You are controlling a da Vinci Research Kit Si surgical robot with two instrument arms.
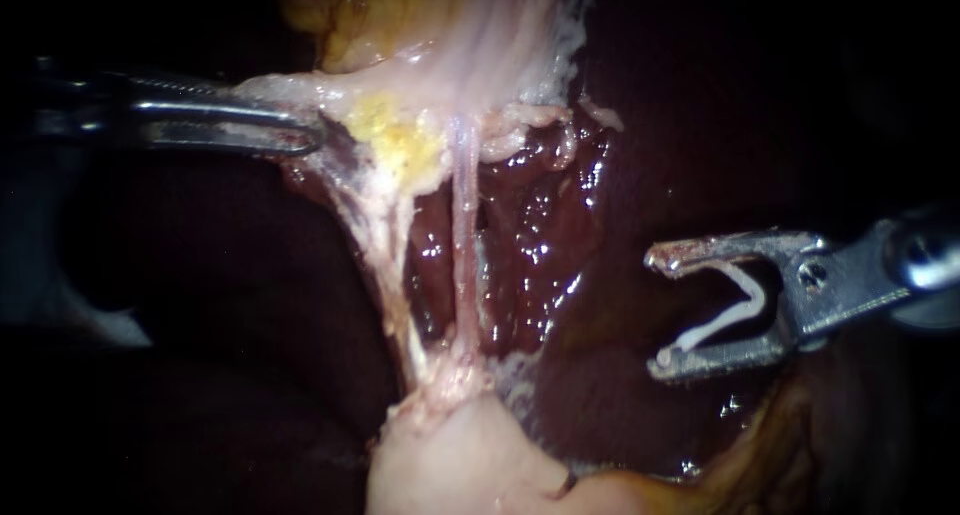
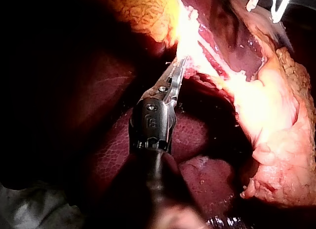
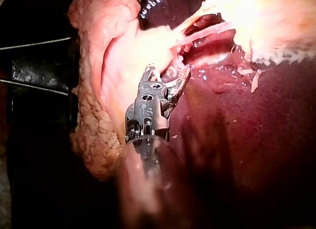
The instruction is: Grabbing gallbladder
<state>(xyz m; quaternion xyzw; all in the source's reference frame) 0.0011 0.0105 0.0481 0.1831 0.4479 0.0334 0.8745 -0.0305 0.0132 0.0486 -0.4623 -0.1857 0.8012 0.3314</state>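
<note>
Jaws of my left instrument point(image 1: 305, 135) are clenched on the pale edge of the gallbladder point(image 1: 440, 45). It lies straight ahead of their tips, in line with the shaft. The tissue tents toward the bite, so I judge the grab made rather than pending. The gallbladder's pale sheet spreads crosswise to that shaft, and just past the tips sits a patch of yellow fat point(image 1: 400, 140). From beyond the fat a thin pale tube point(image 1: 463, 255) runs taut, roughly at right angles to the shaft, over the wet dark liver point(image 1: 545, 225) to a pale lump point(image 1: 450, 465). A ragged strand point(image 1: 385, 265) runs beside it, nearer the left jaws. My right instrument point(image 1: 660, 310) is well apart from the gallbladder, on the far side of the tube from the left one. Its jaws stand wide, with a white clip point(image 1: 725, 320) seated between them and touching both, the mouth facing the tube. So the left instrument is the nearer one and the one with hold. Any pull, I judge, should run back along its own shaft, to tighten the tube without tearing the thin edge. How much tissue sits in the bite cannot be seen, because the tips are buried in it. In the left wrist view glare washes out the spot where they meet it. The gallbladder's main body is cut off at the edge of the endoscope view. In the right wrist view the clip is hard to make out.
</note>
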